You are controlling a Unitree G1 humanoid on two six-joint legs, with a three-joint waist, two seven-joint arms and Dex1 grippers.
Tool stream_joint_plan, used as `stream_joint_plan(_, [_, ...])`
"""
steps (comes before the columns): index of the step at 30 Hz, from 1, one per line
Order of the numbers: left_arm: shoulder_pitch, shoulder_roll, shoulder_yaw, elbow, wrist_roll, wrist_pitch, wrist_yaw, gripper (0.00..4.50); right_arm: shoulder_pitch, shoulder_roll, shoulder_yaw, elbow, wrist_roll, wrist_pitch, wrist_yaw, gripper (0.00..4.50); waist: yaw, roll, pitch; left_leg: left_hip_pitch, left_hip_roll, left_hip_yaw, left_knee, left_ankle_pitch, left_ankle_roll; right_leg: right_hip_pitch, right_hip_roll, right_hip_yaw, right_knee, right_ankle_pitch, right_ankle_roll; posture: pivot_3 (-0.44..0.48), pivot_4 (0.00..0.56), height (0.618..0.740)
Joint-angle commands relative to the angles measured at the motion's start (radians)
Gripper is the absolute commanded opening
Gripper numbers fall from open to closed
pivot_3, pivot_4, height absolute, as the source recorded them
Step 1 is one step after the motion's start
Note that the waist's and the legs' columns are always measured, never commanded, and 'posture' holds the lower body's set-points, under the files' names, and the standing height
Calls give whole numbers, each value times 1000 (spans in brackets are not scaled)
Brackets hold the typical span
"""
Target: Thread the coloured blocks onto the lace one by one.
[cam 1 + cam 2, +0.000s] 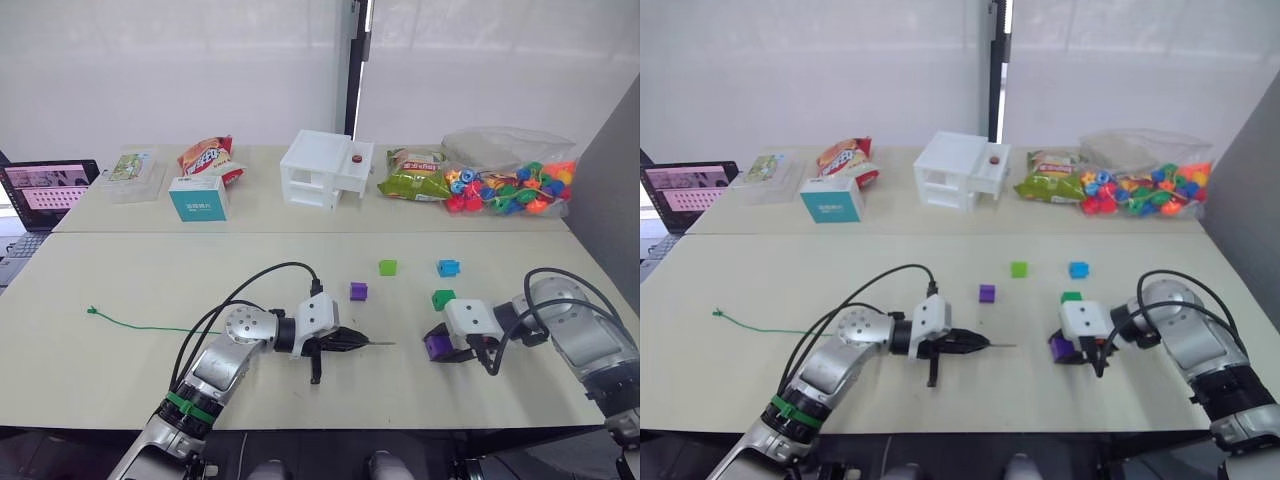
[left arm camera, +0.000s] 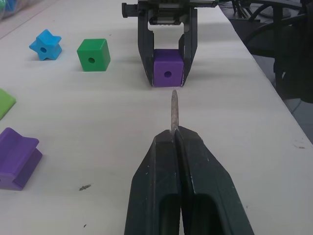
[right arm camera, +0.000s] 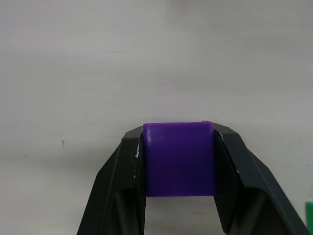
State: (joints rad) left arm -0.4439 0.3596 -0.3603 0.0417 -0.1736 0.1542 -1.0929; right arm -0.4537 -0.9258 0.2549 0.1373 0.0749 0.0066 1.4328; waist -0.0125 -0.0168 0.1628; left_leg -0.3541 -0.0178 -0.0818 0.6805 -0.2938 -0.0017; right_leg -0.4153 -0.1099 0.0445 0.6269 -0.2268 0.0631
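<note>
In the head view, going left to right, a thin green lace [image 1: 150, 326] trails from the left middle of the pale table [image 1: 120, 380] toward centre. There our left gripper [image 1: 345, 342] is pinched tight on the lace near its stiff grey needle tip [image 1: 381, 343], which juts out rightward. Just above it lies a purple block [image 1: 358, 291], then a light green block [image 1: 388, 267], a blue block [image 1: 448, 267] and a dark green block [image 1: 443, 298] toward the right. At lower right, our right gripper [image 1: 438, 347] clamps a second purple block [image 1: 436, 345] between its fingers, low over the table and well apart from the needle. We judge the blocks light, hard and a little slick, so they are best gripped on two flat faces with the holed face left clear; the cord is limp, so only the stiff tip can be steered, and it should be held close behind. The left wrist view shows what the head view cannot: a small hole in the held purple block [image 2: 168, 73] faces the needle [image 2: 173, 110] almost in line. The right wrist view shows the block [image 3: 179, 157] seated squarely between the pads.
</note>
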Motion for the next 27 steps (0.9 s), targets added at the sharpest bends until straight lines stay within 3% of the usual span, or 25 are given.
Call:
stream_joint_plan(1, [-20,-5,-13,13,22,-25,1,0,23,23,-25,-149,57,146,-33,1191,-1,0,0,0,0,0,0,0,0,0,0,0,0,0,0,0,150,740])
stream_joint_plan(10, [-42,-27,-35,69,53,-65,-6,0,69,99,-1,-352,75,449,-160,1191,1,0,0,-4,0,0,0,1,-2,-5,0,0,2,0,0,0,150,740])
stream_joint_plan(27, [-30,-22,-14,11,25,-26,-18,0,86,100,21,-343,47,477,-217,1191,0,0,0,-4,-1,0,1,1,-2,-5,-1,0,2,0,0,0,150,740])
